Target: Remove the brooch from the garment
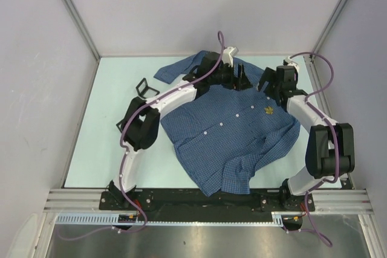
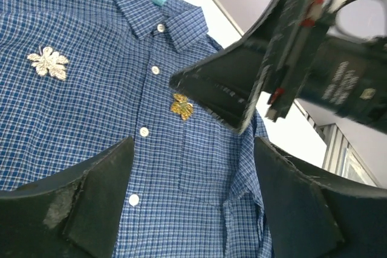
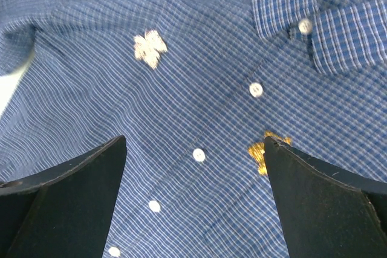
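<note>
The blue checked shirt [image 1: 233, 131] lies flat on the table, collar at the far side. A gold leaf brooch [image 1: 268, 110] is pinned on its chest, right of the button line. It also shows in the left wrist view [image 2: 181, 106] and in the right wrist view [image 3: 260, 149], half hidden behind a finger. A silver leaf brooch [image 2: 48, 63] is pinned on the other chest side and also shows in the right wrist view [image 3: 149, 47]. My left gripper [image 2: 193, 197] hovers open over the shirt front. My right gripper [image 3: 195, 140] is open above the button line, beside the gold brooch.
A small black frame [image 1: 144, 87] stands on the pale table [image 1: 103, 149] left of the shirt. Both grippers are close together near the collar [image 2: 160, 13], and the right gripper [image 2: 208, 104] fills the upper right of the left wrist view. Grey walls enclose the table.
</note>
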Motion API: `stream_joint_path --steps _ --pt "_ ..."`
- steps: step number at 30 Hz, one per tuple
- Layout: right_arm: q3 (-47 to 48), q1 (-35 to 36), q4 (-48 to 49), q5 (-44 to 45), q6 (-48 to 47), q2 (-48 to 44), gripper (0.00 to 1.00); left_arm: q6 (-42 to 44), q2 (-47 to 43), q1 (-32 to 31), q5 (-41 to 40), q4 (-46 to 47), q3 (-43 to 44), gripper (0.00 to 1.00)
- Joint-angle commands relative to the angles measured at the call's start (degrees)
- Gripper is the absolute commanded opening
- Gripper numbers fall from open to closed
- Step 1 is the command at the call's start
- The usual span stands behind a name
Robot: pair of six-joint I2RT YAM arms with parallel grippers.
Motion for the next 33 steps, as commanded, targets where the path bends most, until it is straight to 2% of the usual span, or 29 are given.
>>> stream_joint_path --steps 1,4,9,11,14,18,20,22,25,31,33 --pt "-3.51 -1.76 1.14 -0.03 0.38 -6.40 1.00 1.39 -7.52 -1.30 -2.33 1.16 -0.99 0.85" --pt "-6.85 -4.22 1.84 -2.59 2.14 -8.86 1.00 0.94 -6.64 -1.91 -2.60 0.01 -0.81 0.82" --pt "-10.55 -7.56 6.40 -5.48 5.22 -9.92 1.00 -0.46 1.08 -3.05 -0.32 -0.25 3.83 0.71" --pt "-10.90 -8.79 9.02 -8.03 6.10 -9.48 0.99 -0.20 4.50 -4.02 -0.40 -2.86 9.54 0.64" --pt "-11.52 -9.84 11.06 -8.93 5.66 -8.87 0.94 -0.20 11.97 -5.25 -0.84 -5.34 19.12 0.58" --pt "-14.85 -12.39 15.10 -11.63 5.48 -8.69 0.81 -3.09 21.11 -5.78 -0.23 -3.86 28.18 0.49" --pt "-16.96 -13.88 17.30 -14.09 5.49 -8.16 0.74 -4.59 22.62 -5.87 0.65 -0.97 28.02 0.46" --pt "-17.93 -14.42 17.75 -14.98 4.96 -7.64 0.71 -6.52 24.29 -6.04 1.26 2.64 28.02 0.40" --pt "-18.99 -14.51 18.19 -16.48 4.00 -5.71 0.67 -8.90 25.70 -6.83 2.32 5.63 27.93 0.38" --pt "-19.34 -14.42 18.89 -18.59 5.13 -2.01 0.49 -9.17 25.97 -7.63 2.15 4.77 25.21 0.33" --pt "-19.26 -13.89 18.10 -17.72 5.22 -1.92 0.38 -7.16 25.35 -7.63 1.80 3.01 24.77 0.31"
